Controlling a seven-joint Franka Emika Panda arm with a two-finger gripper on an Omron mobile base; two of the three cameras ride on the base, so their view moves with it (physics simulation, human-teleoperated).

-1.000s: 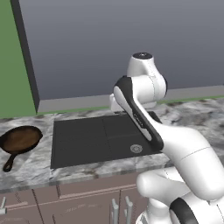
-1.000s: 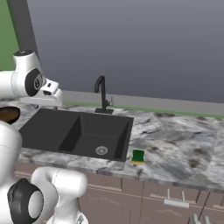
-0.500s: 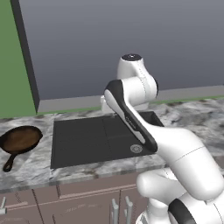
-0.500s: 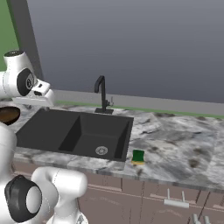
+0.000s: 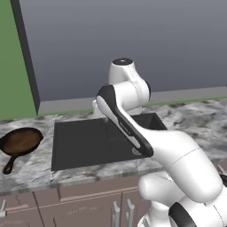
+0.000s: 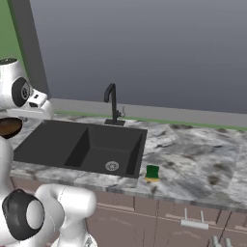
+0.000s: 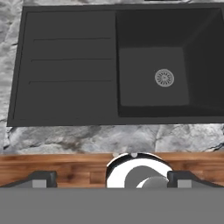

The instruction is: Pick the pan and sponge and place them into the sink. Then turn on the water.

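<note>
The sink (image 7: pixel 70 65) is matte black with a silver drain (image 7: pixel 164 78), the table (image 6: pixel 193 159) is grey-and-white marbled, the pan (image 5: pixel 20 142) is dark with a reddish-brown inside, and the sponge (image 6: pixel 152 173) is green over yellow.

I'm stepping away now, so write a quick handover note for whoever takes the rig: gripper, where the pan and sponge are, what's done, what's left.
Gripper: open, holding nothing, looking down over the sink.
Pan: on the counter left of the sink, untouched.
Sponge: on the counter at the sink's front right corner.
Sink: nothing in it; no water runs from the faucet.
Done: nothing yet.
Left: pan into sink, sponge into sink, turn on water.
</note>
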